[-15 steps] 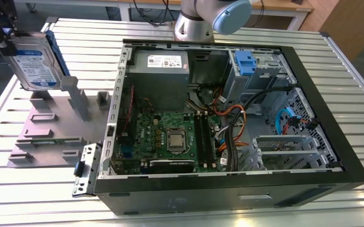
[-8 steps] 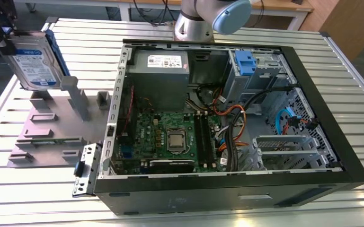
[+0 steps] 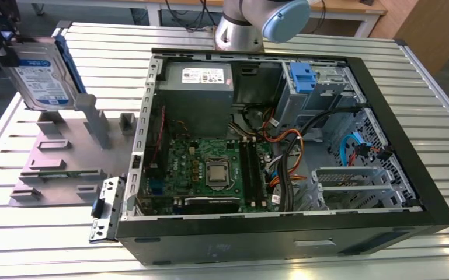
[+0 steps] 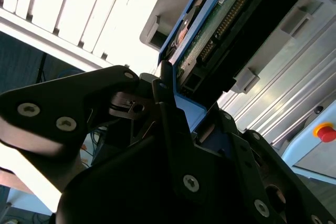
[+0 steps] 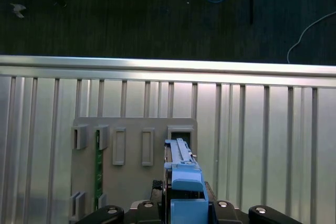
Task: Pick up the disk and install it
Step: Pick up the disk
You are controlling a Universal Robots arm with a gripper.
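No readable text or numbers. Printed white-and-blue label (image 3: 44,81) on disk (image 3: 41,73), printed white sticker (image 3: 202,74) on power supply (image 3: 195,99): characters too small to make out.

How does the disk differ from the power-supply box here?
The disk is held on edge in the tool, outside the computer case; the power-supply box sits inside it. The disk is thin with a blue frame; the box is bulkier and plain grey. Both carry a label.
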